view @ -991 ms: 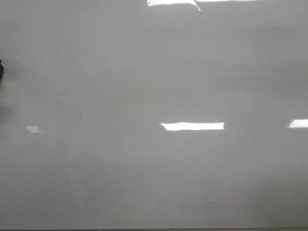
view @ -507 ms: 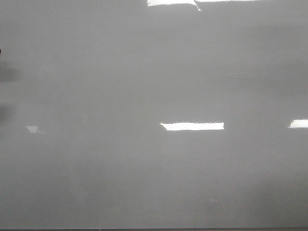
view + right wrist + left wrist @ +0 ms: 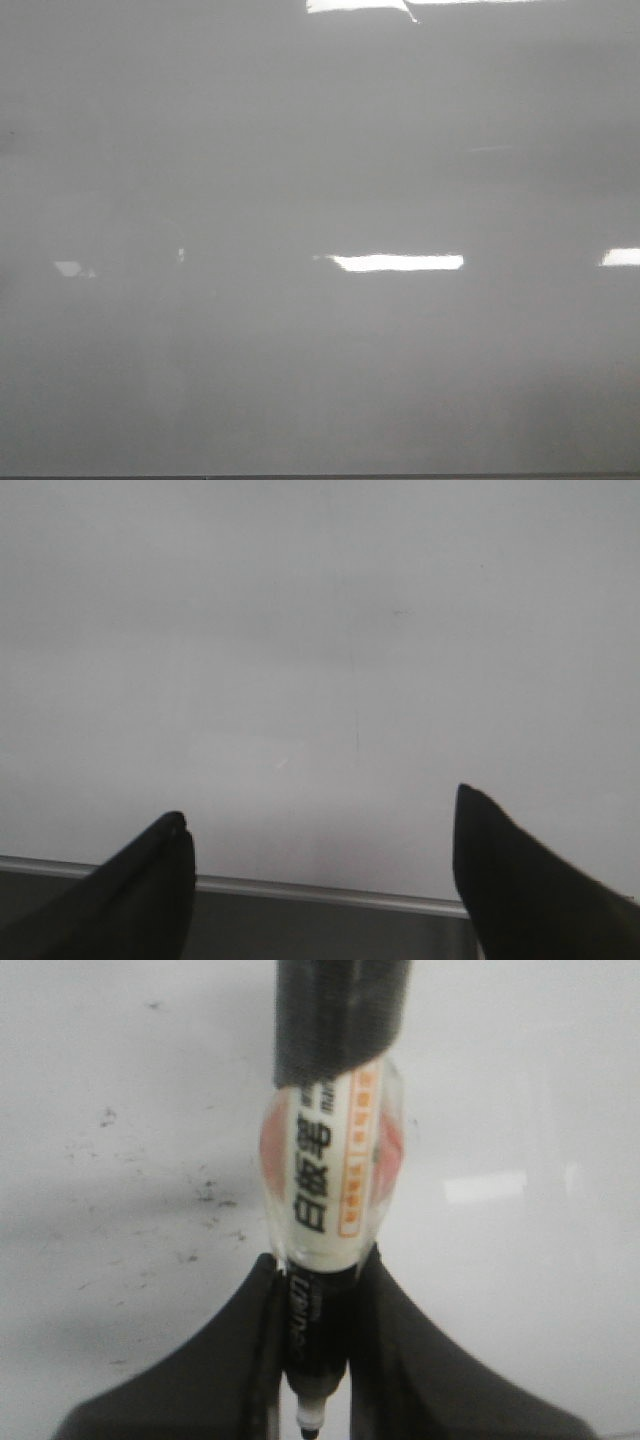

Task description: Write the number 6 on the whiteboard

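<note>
Whiteboard point(image 3: 320, 350) fills the whole front view: glossy grey, bright rectangular glares point(image 3: 398, 262) mid-board and along the top edge, thin dark border along the bottom edge. No 6 visible on it from the front, and neither of my arms shows there.

My left gripper point(image 3: 318, 1355) is clamped on a marker point(image 3: 330, 1185): white label with black and orange print, black cap end sticking out away from the fingers, dark tip down between my two black fingers point(image 3: 200, 1370). The board under it has small dark specks and smudges point(image 3: 205, 1195).

My right gripper point(image 3: 320, 870) is spread wide with nothing between the fingers point(image 3: 530, 880). It hangs over the board near the edge, where a light metal frame strip point(image 3: 330, 892) runs. A faint thin vertical scratch mark point(image 3: 356, 730) sits on the board there; can't tell what it is.
</note>
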You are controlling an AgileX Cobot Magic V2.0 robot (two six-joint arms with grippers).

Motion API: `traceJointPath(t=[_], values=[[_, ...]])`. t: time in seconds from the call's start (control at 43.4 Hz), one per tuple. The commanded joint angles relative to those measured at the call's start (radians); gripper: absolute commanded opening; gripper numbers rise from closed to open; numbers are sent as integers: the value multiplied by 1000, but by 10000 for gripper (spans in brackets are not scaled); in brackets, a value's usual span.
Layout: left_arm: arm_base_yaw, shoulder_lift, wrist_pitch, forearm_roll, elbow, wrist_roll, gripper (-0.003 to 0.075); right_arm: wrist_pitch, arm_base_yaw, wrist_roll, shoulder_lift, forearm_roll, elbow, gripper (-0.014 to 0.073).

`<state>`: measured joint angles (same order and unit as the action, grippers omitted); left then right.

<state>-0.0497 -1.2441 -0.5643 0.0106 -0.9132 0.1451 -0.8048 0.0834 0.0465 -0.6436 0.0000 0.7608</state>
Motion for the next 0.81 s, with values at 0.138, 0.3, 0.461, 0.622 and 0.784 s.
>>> traceJointPath(t=[0.138, 0.3, 0.461, 0.622, 0.784], values=[[-95, 47, -438, 226, -214, 416, -13, -68, 0, -9, -112, 17, 112, 561], [-206, 38, -462, 345, -224, 581, -13, -84, 24, -85, -178, 71, 127, 561], [-344, -7, -456, 341, -224, 643, -13, -83, 110, -215, -243, 121, 132, 561], [-486, -70, -414, 336, -224, 674, -13, -83, 227, -357, -298, 151, 132, 561], [-604, -110, -383, 335, -226, 716, -13, -103, 346, -490, -343, 202, 135, 561]])
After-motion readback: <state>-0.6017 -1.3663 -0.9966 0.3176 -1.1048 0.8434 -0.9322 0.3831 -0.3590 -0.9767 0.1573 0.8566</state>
